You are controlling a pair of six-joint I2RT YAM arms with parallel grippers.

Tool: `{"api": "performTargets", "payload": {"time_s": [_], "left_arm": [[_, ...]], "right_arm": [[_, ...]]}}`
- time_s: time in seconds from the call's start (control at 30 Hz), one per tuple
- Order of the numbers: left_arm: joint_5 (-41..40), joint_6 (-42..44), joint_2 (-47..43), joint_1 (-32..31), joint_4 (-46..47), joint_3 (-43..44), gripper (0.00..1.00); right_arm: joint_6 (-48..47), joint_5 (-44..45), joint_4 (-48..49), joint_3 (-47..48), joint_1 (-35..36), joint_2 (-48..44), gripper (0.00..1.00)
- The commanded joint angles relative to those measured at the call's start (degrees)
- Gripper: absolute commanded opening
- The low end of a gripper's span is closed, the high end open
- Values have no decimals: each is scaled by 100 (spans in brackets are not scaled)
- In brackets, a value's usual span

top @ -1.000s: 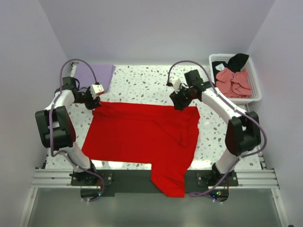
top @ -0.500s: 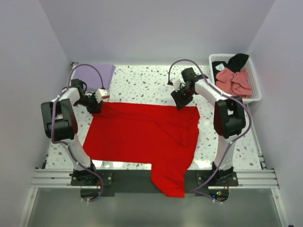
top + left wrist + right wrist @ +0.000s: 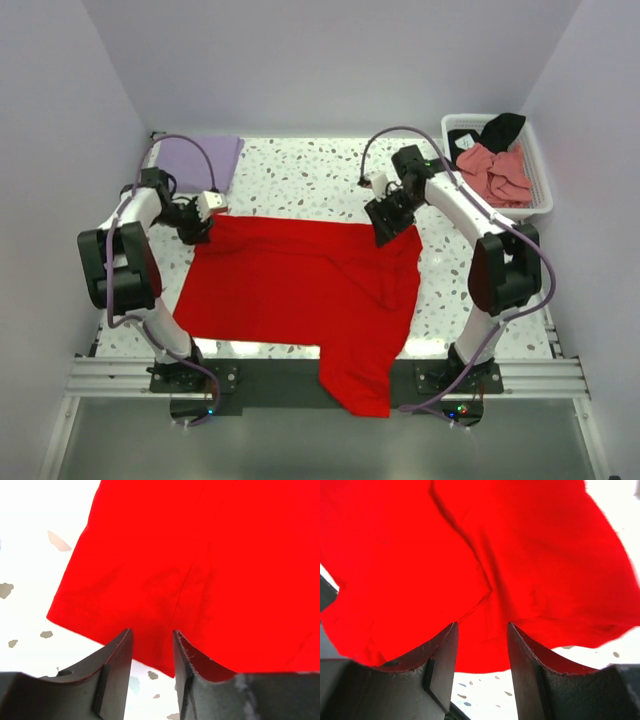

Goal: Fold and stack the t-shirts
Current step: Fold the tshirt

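The bright red t-shirt (image 3: 290,285) lies spread across the table, one part hanging over the near edge. My left gripper (image 3: 205,226) stands open at its far left corner; in the left wrist view the red hem (image 3: 150,630) reaches in between the fingers (image 3: 117,655). At the shirt's far right corner my right gripper (image 3: 386,230) is open too, its fingers (image 3: 445,652) straddling the creased red edge (image 3: 485,645). A pale lavender shirt (image 3: 196,158) lies folded at the back left. Salmon-pink (image 3: 493,172) and black (image 3: 500,128) shirts sit in the basket.
The white slatted basket (image 3: 541,180) stands at the back right corner. Speckled tabletop (image 3: 300,180) shows behind the red shirt and along its right side. Walls close in the table on three sides.
The right gripper has dropped slightly nearer onto the shirt's far right corner. The left gripper has shifted a little at the far left corner. The red shirt lies much as before.
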Motion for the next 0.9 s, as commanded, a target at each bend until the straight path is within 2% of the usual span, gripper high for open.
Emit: {"api": "performTargets", "payload": {"time_s": [0.0,0.13,0.33,0.87], "left_arm": [[592,17,-460,39,-17,-209,44],[672,-159,-602,13,265,-385,47],[620,-300,-646,-49,476,-570,47],[620,-370,-654,-110,573,-623,49]], "right_arm": [[127,-211,-138,-149,166,88,48],[207,0,108,-167,254,308,49],[172,35,143,-219,430,545,44],[225,246,512,-316,597,993,40]]}}
